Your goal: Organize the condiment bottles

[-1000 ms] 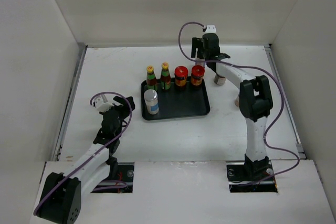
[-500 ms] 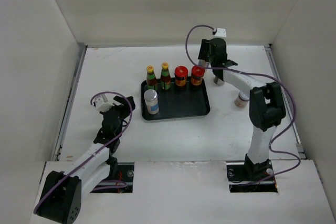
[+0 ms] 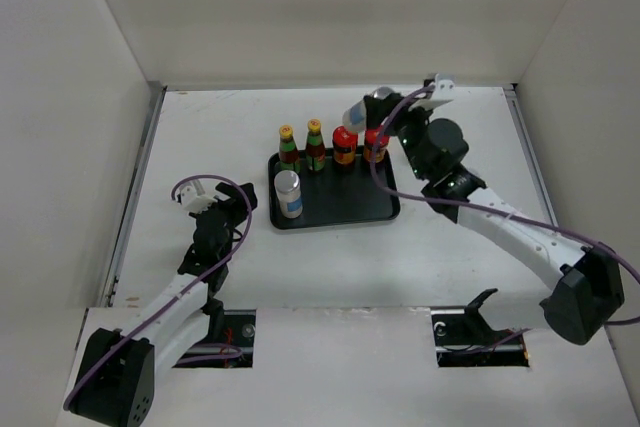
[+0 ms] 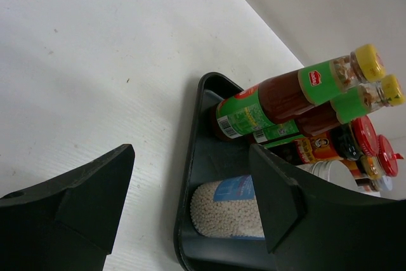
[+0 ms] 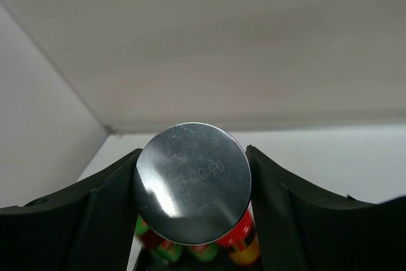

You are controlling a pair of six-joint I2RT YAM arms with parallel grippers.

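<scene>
**Shaker jar (image 3: 360, 111) in the right claw (image 3: 378, 115) above the tray's (image 3: 345, 209) far edge**

Right claw is closed on a white shaker jar with a grey lid. It holds the jar tilted in the air, over the far right corner of the black tray and close to the two red-lidded jars (image 3: 360, 144). From the right wrist camera the jar's shiny round lid (image 5: 192, 182) fills the gap between the two fingers (image 5: 95, 211), which press on either side of it.

Four bottles stand in a row along the tray's far edge. The two slim yellow-capped sauce bottles (image 3: 301, 145) are on the left and the two red-lidded jars on the right. A second shaker jar (image 3: 288, 194) stands upright near the tray's left edge.

Left claw (image 3: 226, 203) sits low over the white worktop (image 3: 200, 127), just left of the tray. Its jaws are parted and hold nothing. Its wrist camera looks between the fingers at the tray's corner, the second shaker jar and the sauce bottles.
</scene>
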